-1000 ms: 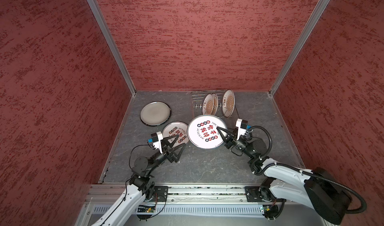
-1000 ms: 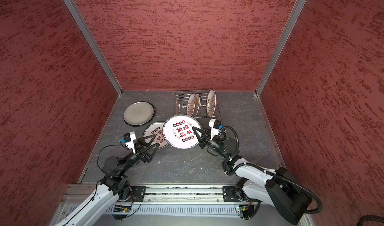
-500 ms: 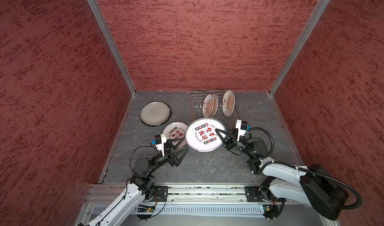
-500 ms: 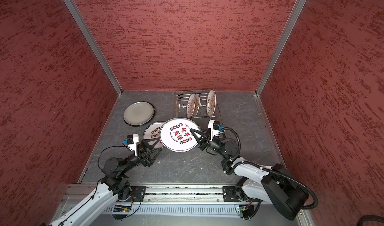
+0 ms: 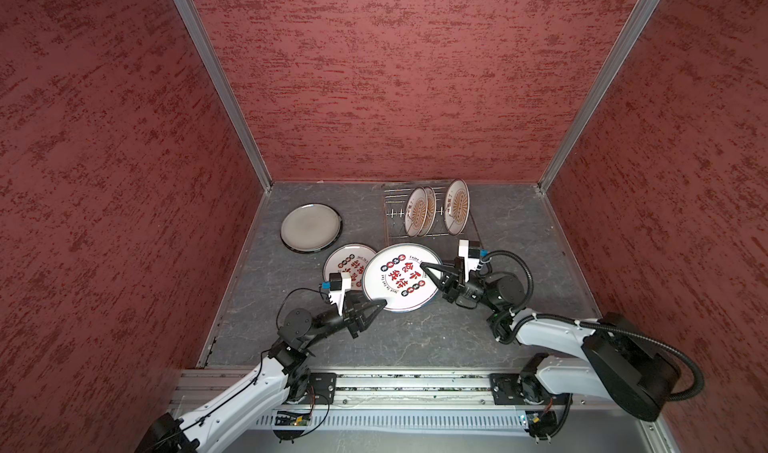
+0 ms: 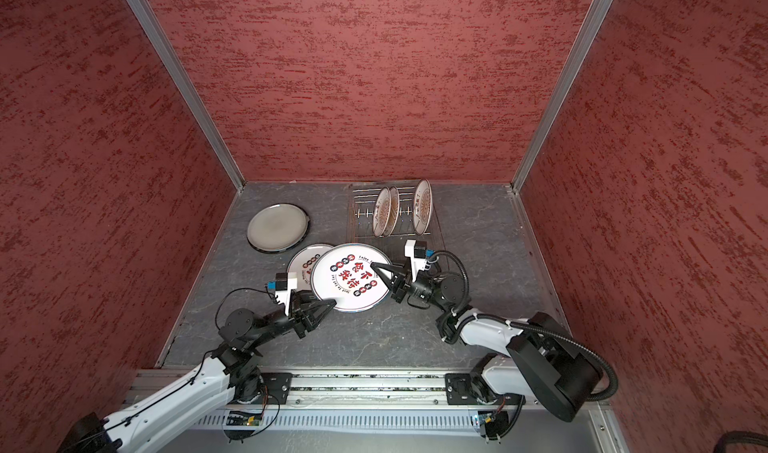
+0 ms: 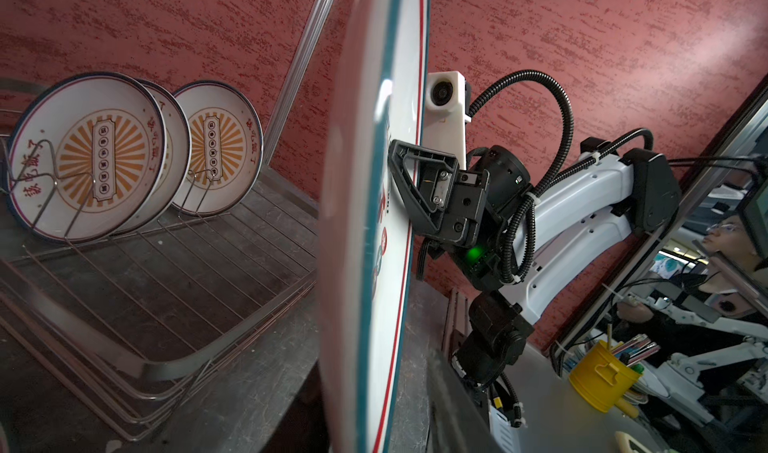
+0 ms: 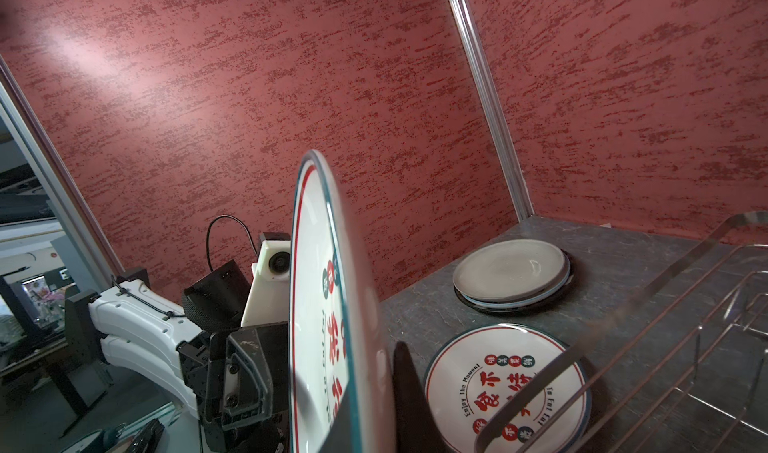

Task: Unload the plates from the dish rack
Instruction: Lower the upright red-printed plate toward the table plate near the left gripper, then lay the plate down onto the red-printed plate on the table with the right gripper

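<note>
- White, with red characters and a teal rim, the big plate (image 5: 401,278) (image 6: 351,278) hangs face up between both claws, in front of the rack (image 5: 395,205). In both top views it covers part of the small plate (image 5: 347,261).
- At the right-hand rim, the right claw (image 5: 424,269) is clamped on the big plate, with one finger lying across the printed face.
- At the opposite rim sits the left claw (image 5: 376,307). The rim lies between its fingers, but I cannot tell whether they pinch it.
- Both wrist views show the big plate (image 7: 374,264) (image 8: 320,305) edge-on, with the other arm's claw against it.
- Printed with the same red characters, the small plate (image 8: 507,384) lies flat on the dark grey bench (image 5: 415,338).
- Lying flat left of the rack is the grey plate (image 5: 311,227), near the small plate. In the right wrist view another rim shows beneath the grey plate (image 8: 511,270).
- Three sunburst plates (image 5: 419,218) (image 7: 87,155) stand on edge toward the rack's right end, two close together and the third a little apart.
- Wires and prongs of the rack (image 7: 187,272) show to their left.
</note>
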Motion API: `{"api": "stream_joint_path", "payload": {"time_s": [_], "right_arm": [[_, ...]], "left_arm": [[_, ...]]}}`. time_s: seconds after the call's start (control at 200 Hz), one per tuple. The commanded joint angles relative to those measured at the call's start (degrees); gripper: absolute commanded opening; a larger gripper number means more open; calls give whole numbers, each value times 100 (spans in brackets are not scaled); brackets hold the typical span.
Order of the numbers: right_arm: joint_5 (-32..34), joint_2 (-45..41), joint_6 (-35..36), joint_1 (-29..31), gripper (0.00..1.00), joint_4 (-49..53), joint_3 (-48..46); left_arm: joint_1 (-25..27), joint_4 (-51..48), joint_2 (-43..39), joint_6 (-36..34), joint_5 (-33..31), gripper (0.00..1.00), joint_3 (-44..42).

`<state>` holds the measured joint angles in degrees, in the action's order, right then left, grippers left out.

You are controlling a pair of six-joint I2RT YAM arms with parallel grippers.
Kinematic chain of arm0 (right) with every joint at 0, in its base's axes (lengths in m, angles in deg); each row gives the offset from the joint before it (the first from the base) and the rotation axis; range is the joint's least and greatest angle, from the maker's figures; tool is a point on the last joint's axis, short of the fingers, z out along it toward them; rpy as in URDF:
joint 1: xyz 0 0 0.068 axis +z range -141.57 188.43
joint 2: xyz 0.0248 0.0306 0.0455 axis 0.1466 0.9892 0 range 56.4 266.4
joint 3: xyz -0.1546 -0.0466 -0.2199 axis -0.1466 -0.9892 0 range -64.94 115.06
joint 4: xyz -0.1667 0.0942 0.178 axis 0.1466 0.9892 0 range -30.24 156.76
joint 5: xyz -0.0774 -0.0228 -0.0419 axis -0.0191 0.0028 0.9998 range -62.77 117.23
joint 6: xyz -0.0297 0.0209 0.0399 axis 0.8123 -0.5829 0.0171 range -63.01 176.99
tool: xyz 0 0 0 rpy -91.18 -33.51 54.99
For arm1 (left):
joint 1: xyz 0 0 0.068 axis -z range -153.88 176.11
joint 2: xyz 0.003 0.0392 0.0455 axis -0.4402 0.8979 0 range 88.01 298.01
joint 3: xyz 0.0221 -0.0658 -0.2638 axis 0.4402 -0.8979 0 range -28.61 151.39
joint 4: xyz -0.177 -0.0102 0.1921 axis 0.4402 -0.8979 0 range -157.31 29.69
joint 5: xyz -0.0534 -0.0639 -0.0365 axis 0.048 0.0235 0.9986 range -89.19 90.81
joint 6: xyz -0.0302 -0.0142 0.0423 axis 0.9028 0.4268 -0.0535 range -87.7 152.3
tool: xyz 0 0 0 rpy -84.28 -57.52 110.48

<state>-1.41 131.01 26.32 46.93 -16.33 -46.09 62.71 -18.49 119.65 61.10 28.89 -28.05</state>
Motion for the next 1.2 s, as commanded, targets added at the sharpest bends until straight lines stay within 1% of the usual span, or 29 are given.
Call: {"api": "stream_joint_path", "payload": {"time_s": [0.0, 0.055, 0.185, 0.356, 0.381, 0.416, 0.461, 0.591, 0.696, 0.721, 0.751, 0.772, 0.787, 0.867, 0.917, 0.967, 1.122, 1.197], "right_arm": [[-57, 146, -69, 43, 0, -649, 256], [-113, 234, -94, 52, 0, -652, 302], [-189, 309, -97, 68, 0, -568, 399], [-92, 182, 13, 95, 0, -435, 385], [-70, 177, 25, 103, 1, -433, 367], [-65, 173, 43, 105, 5, -440, 350], [-78, 185, 55, 109, 13, -427, 339], [-197, 251, 44, 123, 37, -413, 377], [-271, 248, 49, 129, 64, -277, 463], [-264, 241, 57, 131, 72, -203, 491], [-254, 214, 70, 131, 77, -93, 528], [-240, 202, 85, 131, 83, -15, 544], [-222, 189, 88, 131, 85, 37, 555], [-93, 133, 131, 139, 89, 199, 559], [-28, 109, 136, 140, 91, 143, 512], [22, 111, 132, 144, 95, 39, 450], [238, 18, 106, 149, 98, -65, 317], [385, -77, 141, 149, 99, -10, 271]], "left_arm": [[84, 5, -194, -99, -82, 26, 76], [93, -104, -273, -98, -189, 21, 76], [102, -315, -398, -24, -320, 2, 112], [117, -357, -396, 40, -322, 1, 138], [119, -331, -388, 47, -312, 1, 129], [127, -311, -378, 55, -308, 1, 121], [128, -315, -380, 85, -339, 1, 125], [128, -286, -382, 176, -445, 0, 88], [128, -288, -437, 223, -467, 0, 76], [136, -289, -451, 223, -478, 0, 76], [137, -289, -465, 217, -502, 0, 68], [137, -289, -474, 217, -532, 0, 59], [137, -296, -482, 214, -550, 0, 59], [137, -327, -502, 221, -656, 0, 42], [141, -364, -509, 215, -695, 0, 49], [146, -402, -509, 204, -730, 0, 59], [143, -638, -501, 191, -1135, 0, 94], [135, -606, -535, 201, -1189, 0, 69]]}}
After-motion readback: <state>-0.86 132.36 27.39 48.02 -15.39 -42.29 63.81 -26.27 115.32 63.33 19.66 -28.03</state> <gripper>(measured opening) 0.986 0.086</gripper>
